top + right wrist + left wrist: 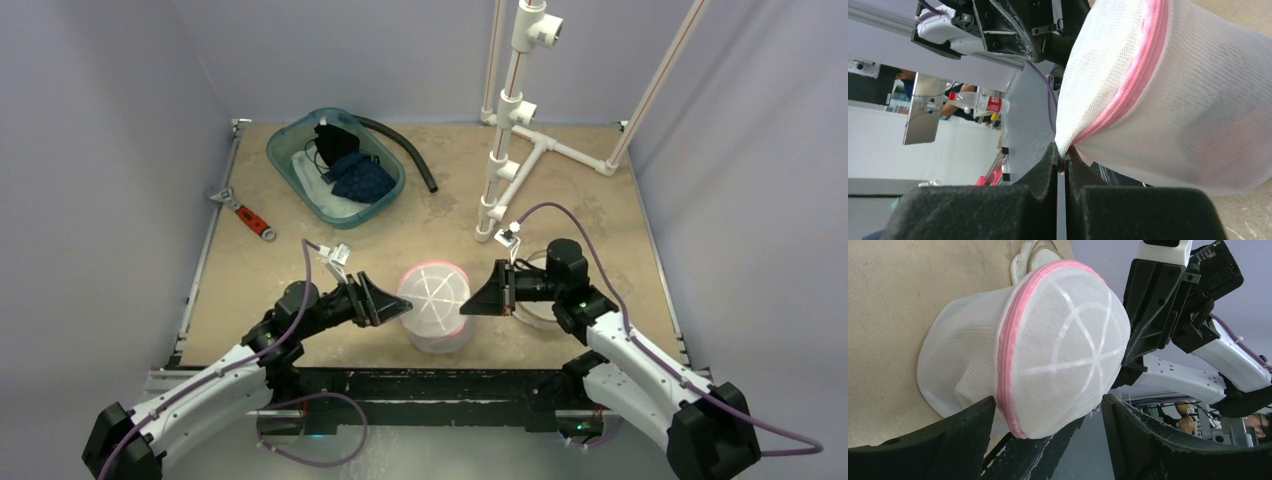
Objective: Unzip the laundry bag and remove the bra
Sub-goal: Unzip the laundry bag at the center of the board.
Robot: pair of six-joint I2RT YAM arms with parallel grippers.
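Note:
The laundry bag (pixel 435 300) is a white mesh drum with a pink zipper (pixel 1133 85) round its rim, standing near the table's front edge between the two arms. My left gripper (pixel 400 306) is open at the bag's left side, its fingers (pixel 973 430) spread either side of the bag's (pixel 1063 355) upper rim. My right gripper (pixel 1063 152) is shut, pinching the bag's (pixel 1188 110) rim where the zipper seam comes to a point; in the top view it (pixel 466 308) meets the bag's right side. The bra is hidden inside the bag.
A teal bin (pixel 290 140) holding dark clothes sits at the back left, with a black hose (pixel 405 152) beside it. A red-handled wrench (pixel 248 214) lies by the left edge. A white pipe stand (pixel 512 140) rises at the back right. A pale round object (pixel 540 312) lies under my right wrist.

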